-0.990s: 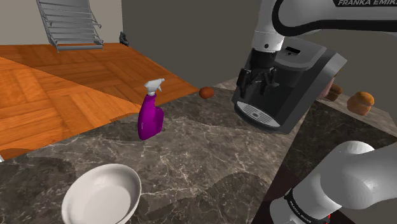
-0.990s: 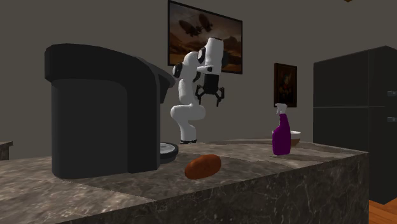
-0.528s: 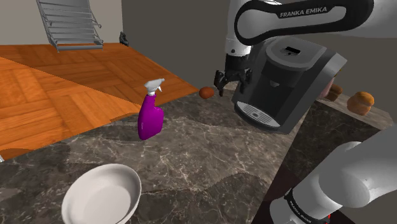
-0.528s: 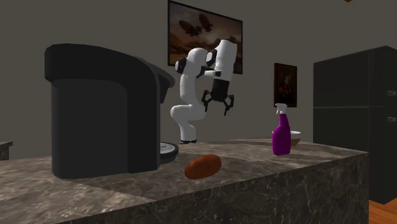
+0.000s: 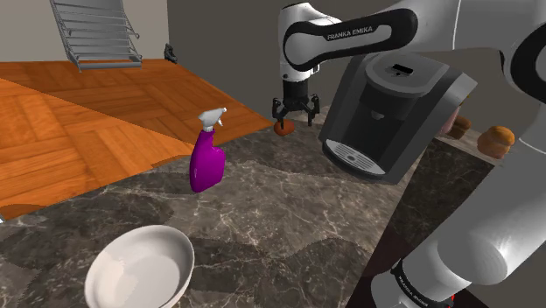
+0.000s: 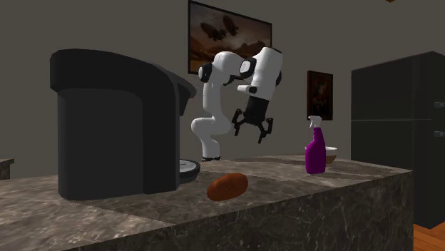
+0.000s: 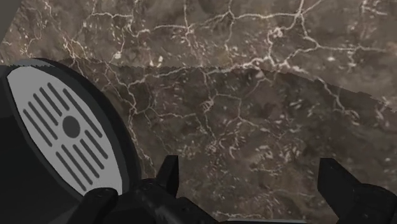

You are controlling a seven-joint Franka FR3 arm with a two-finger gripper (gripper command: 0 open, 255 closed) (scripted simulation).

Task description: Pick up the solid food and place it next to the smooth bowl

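I hold gripper high over worktop beside coffee machine, fingers spread, likely readying grab. Brown food lump lies untouched near machine's far side; white bowl well away from machine.

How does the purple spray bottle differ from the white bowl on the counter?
Colour: the spray bottle is purple with a white trigger head; the bowl is plain white. Shape: the spray bottle is tall and narrow; the bowl is low and wide. Pose: the spray bottle stands upright; the bowl lies open upward. Both rest on the dark marbled countertop.
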